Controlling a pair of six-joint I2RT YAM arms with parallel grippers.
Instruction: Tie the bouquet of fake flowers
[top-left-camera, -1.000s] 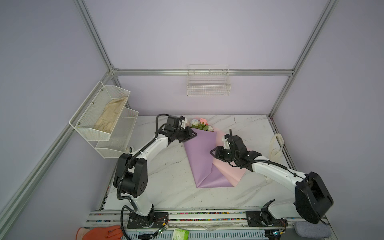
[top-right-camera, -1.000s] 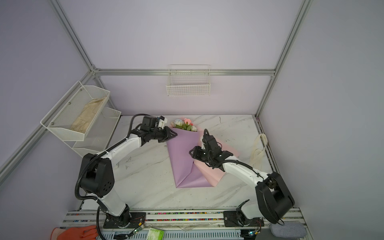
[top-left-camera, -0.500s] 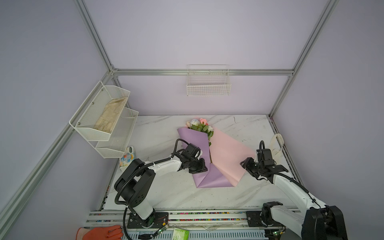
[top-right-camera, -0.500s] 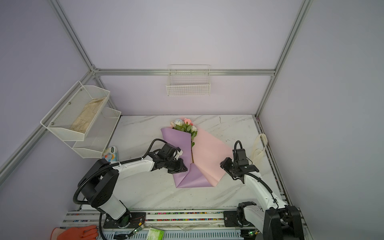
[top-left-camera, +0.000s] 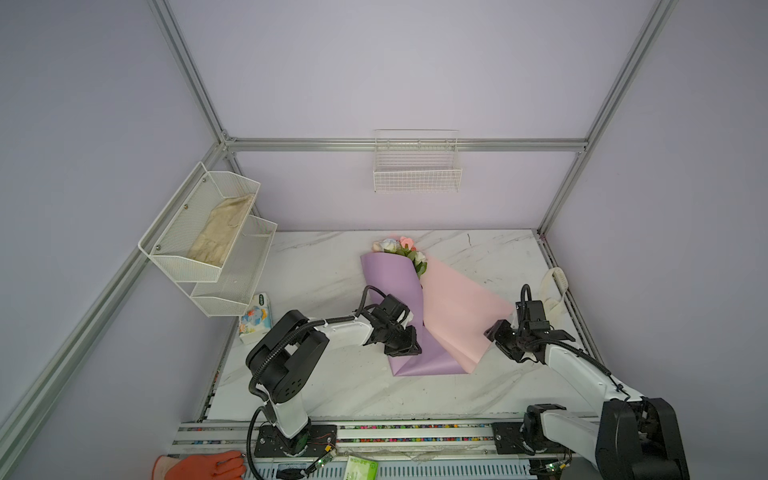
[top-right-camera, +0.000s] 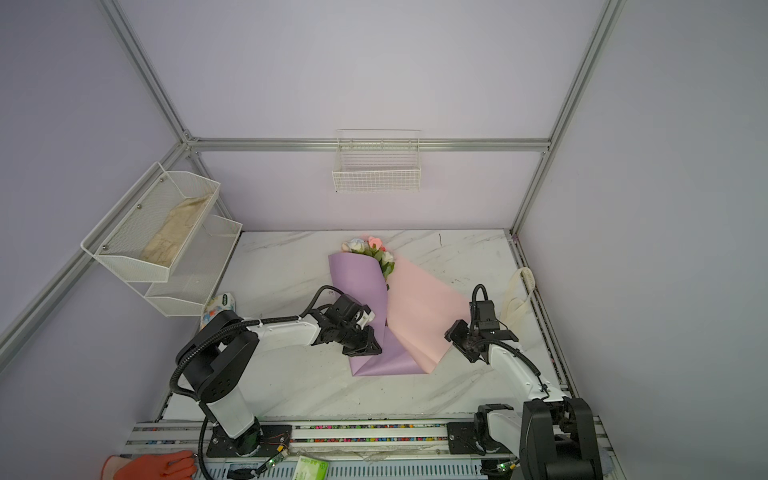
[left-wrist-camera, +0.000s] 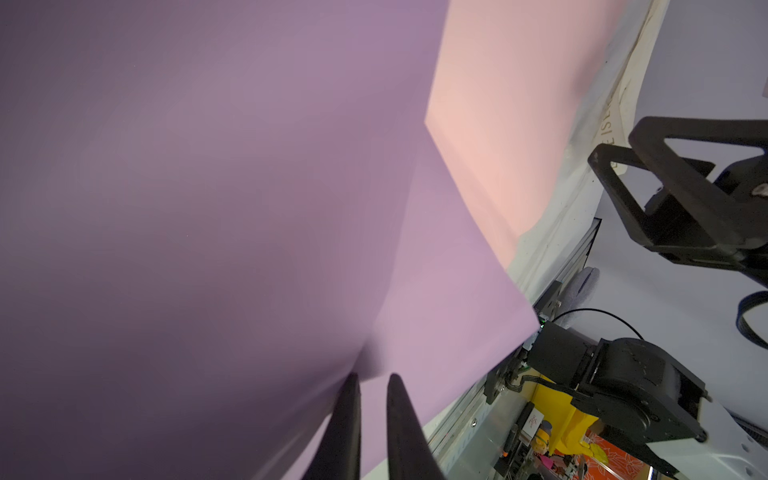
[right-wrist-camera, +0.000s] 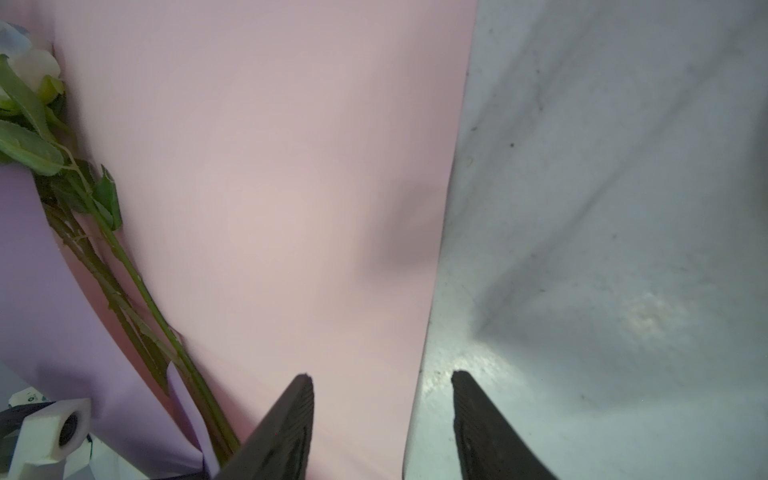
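A white marble table (top-left-camera: 324, 270) is seen in both top views. In its middle a lilac and pink paper (top-left-camera: 457, 307) is laid, with the bouquet of fake flowers (top-left-camera: 401, 247) on it, heads toward the upper edge. A small colourful packet (top-left-camera: 255, 318) is placed at the left edge, and a cream ribbon (top-left-camera: 559, 280) at the right edge.

We see pale lilac walls (top-left-camera: 374, 62), aluminium rails (top-left-camera: 407, 144), a wire basket (top-left-camera: 417, 174) on the back wall, a mesh shelf (top-left-camera: 199, 266) and a marbled surface (top-left-camera: 324, 266).
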